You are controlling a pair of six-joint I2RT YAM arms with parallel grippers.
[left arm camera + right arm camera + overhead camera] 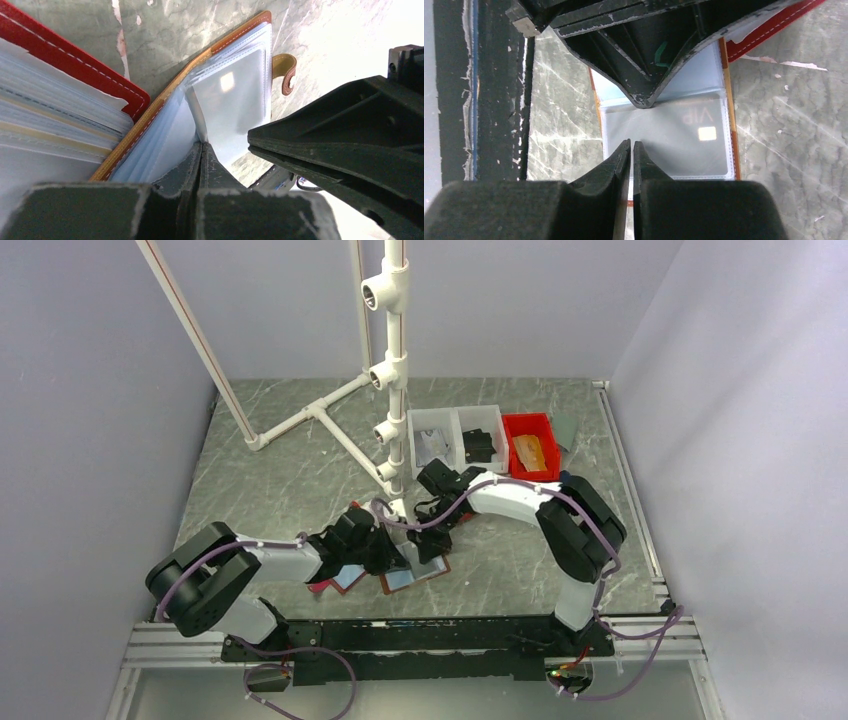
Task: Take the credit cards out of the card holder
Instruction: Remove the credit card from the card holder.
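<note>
I have the left tool [202, 148] pinched shut on a clear sleeve [196, 117] of the brown card holder [150, 114]. It lies open by the middle of the bench's [280, 500] near edge, beside a red holder [75, 62]. The right tool [631, 145] is closed narrow over the VIP card [696, 120]; I can't tell whether it grips anything.

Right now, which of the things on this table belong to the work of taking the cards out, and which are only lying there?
In the job: brown card holder; its plastic sleeve, pinched by the left pincer; VIP card in a sleeve; right pincer, shut over it.
Just lying about: red card holder beside it; white bins; red bin; pipe frame.
</note>
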